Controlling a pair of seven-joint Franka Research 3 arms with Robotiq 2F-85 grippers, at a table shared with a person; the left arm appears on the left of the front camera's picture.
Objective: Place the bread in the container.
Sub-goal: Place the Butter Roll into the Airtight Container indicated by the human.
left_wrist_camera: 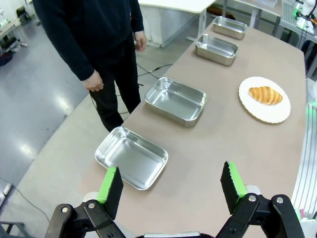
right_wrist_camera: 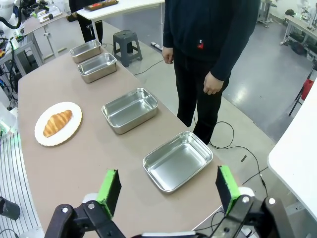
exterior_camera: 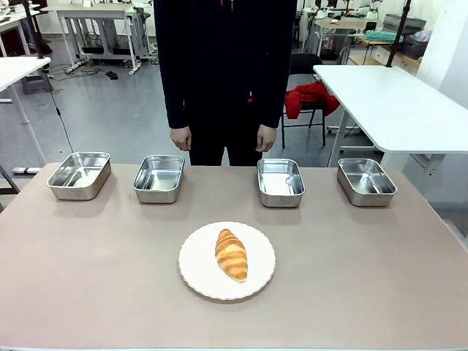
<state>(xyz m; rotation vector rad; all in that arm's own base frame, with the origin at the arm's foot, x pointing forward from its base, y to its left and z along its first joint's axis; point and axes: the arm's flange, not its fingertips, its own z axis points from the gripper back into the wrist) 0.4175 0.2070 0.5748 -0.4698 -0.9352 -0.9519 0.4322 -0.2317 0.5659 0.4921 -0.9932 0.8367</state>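
The bread (exterior_camera: 231, 254) is a golden-brown croissant lying on a round white plate (exterior_camera: 197, 263) at the near middle of the table. Several identical shiny steel trays stand in a row along the far edge, and I cannot tell which one is the container. My left gripper (left_wrist_camera: 171, 173) hovers open in the air short of the leftmost tray (left_wrist_camera: 132, 156), with the bread (left_wrist_camera: 265, 95) far off. My right gripper (right_wrist_camera: 167, 176) hovers open in the air short of the rightmost tray (right_wrist_camera: 178, 161), and the bread (right_wrist_camera: 57, 123) is well away from it. Nothing is between either pair of fingers.
A person in dark clothes (exterior_camera: 223, 66) stands at the far side of the table, behind the gap between the two middle trays (exterior_camera: 159, 178) (exterior_camera: 280, 182), hands hanging down. Bare tabletop (exterior_camera: 351, 270) surrounds the plate. A white table (exterior_camera: 395, 102) stands behind on the right.
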